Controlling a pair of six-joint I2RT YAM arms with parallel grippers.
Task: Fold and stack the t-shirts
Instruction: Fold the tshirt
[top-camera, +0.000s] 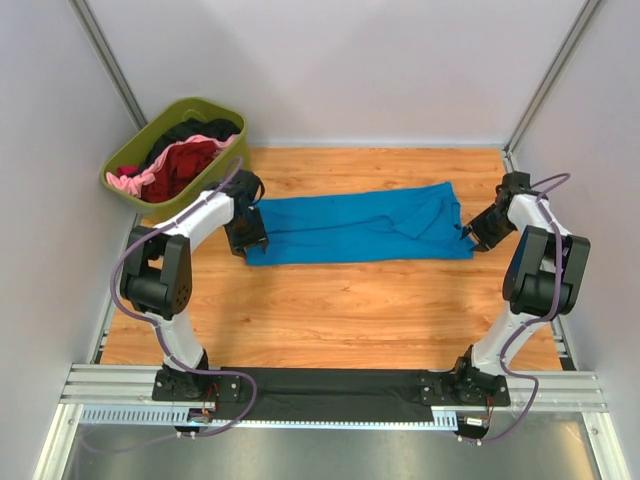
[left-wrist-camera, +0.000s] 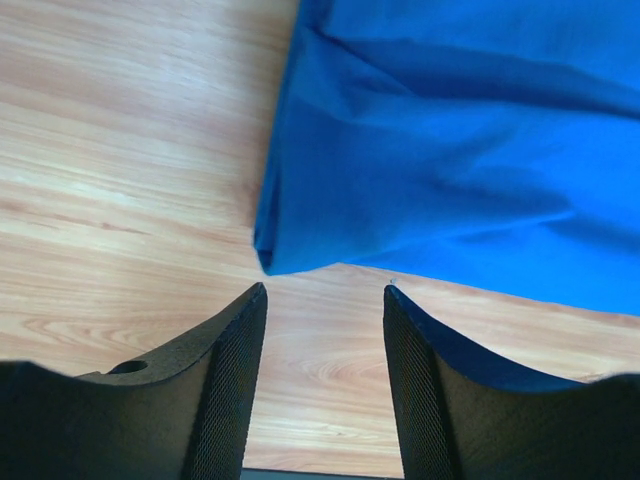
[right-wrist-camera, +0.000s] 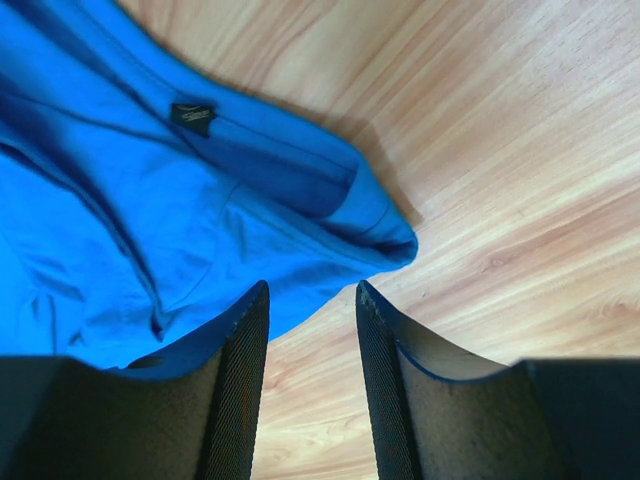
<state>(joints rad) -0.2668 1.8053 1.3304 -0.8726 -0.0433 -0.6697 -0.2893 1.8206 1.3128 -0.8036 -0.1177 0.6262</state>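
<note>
A bright blue t-shirt lies folded lengthwise into a long strip across the middle of the table. My left gripper is open and empty at its left end; the left wrist view shows the shirt's corner just beyond the fingertips. My right gripper is open and empty at its right end; the right wrist view shows the collar end with a dark label and the cloth edge just ahead of the fingers. Dark red, pink and black shirts lie in the tub.
An olive-green plastic tub stands at the back left corner, close behind my left arm. Grey walls close in the table at the back and both sides. A black cloth lies over the rail between the arm bases.
</note>
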